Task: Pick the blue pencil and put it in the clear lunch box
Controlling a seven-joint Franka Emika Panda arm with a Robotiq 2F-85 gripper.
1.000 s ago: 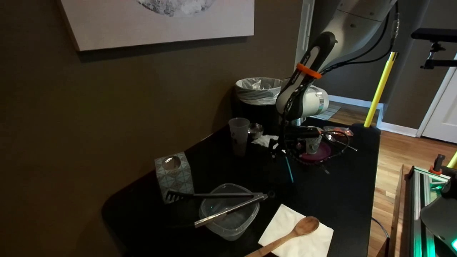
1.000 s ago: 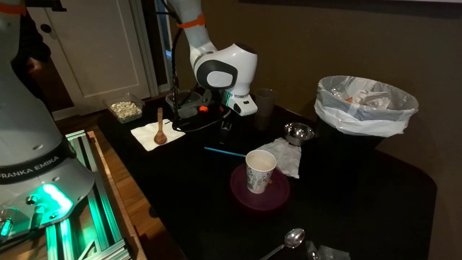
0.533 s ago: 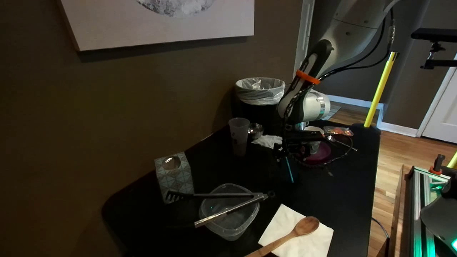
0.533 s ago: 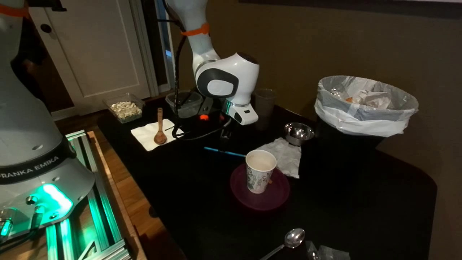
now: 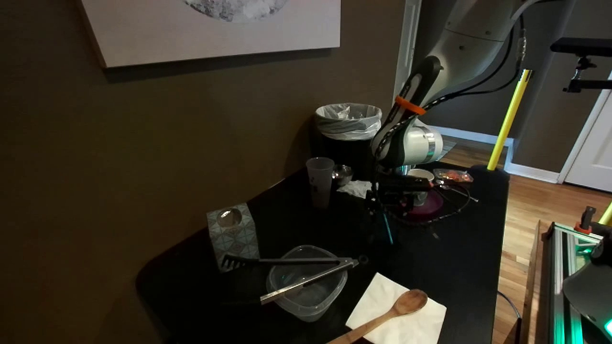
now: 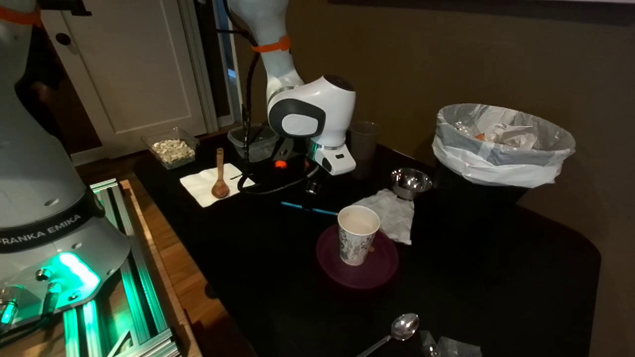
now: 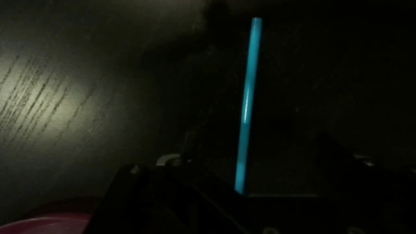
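The blue pencil [image 5: 388, 229] lies on the dark table; it also shows in an exterior view [image 6: 325, 211] and in the wrist view [image 7: 248, 97]. In the wrist view my gripper [image 7: 258, 141] is open, its dark fingers apart with the pencil running between them, nearer the left finger. The pencil's near end is hidden behind the gripper body. In an exterior view the gripper [image 6: 312, 187] is low over the table near the pencil; a dark gap crosses the pencil there. The clear lunch box [image 5: 311, 308] stands apart, also in an exterior view [image 6: 260, 150].
Metal tongs [image 5: 330, 273] lie across the box. A paper cup [image 6: 354, 243] stands on a purple plate [image 6: 330, 270] beside the pencil's end. A wooden spoon [image 5: 410, 302] lies on a napkin [image 5: 430, 329]. A tall cup [image 5: 320, 184] and metal bowl [image 6: 411, 184] stand near the wall.
My arm and gripper have come down toward the pencil, mostly in the first half second, and only slightly since. The pencil and the box have not moved.
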